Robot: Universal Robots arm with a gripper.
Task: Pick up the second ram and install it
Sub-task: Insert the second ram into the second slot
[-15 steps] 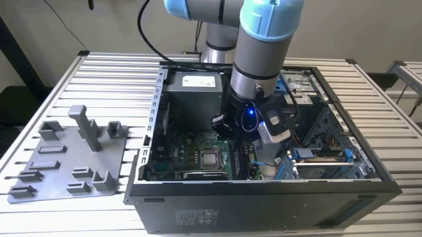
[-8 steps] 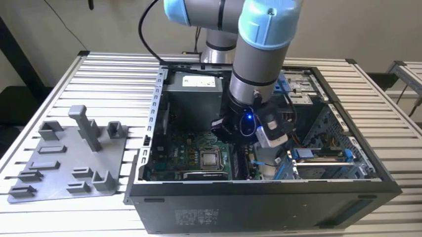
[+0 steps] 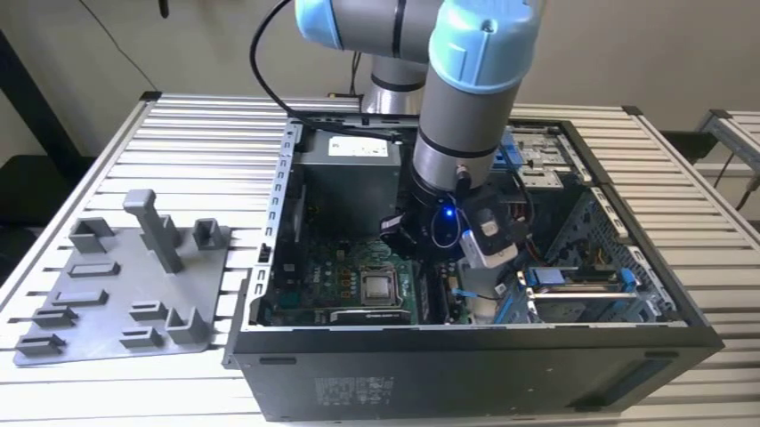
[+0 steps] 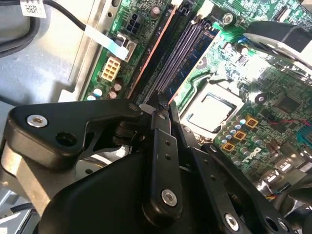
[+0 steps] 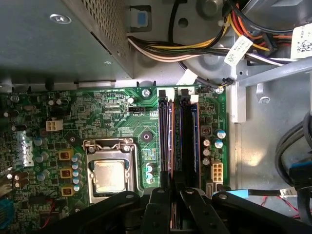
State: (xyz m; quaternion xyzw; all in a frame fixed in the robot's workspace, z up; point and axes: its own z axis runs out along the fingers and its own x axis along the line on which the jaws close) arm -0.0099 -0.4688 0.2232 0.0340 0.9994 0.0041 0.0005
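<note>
Reaching down into the open PC case (image 3: 475,356), the arm holds its tool (image 4: 162,108) low over the green motherboard (image 5: 112,112), just above the memory slots (image 5: 178,141). In both wrist views the black fingers (image 5: 161,204) stand close together, pinched on a thin edge that seems to be the second ram (image 4: 165,97), lined up along the slots beside the processor socket (image 5: 109,170). In the exterior view the case rests on a slatted counter (image 3: 178,142), and a grey plastic tray (image 3: 119,294) with upright posts lies at the exterior view's left, well apart.
</note>
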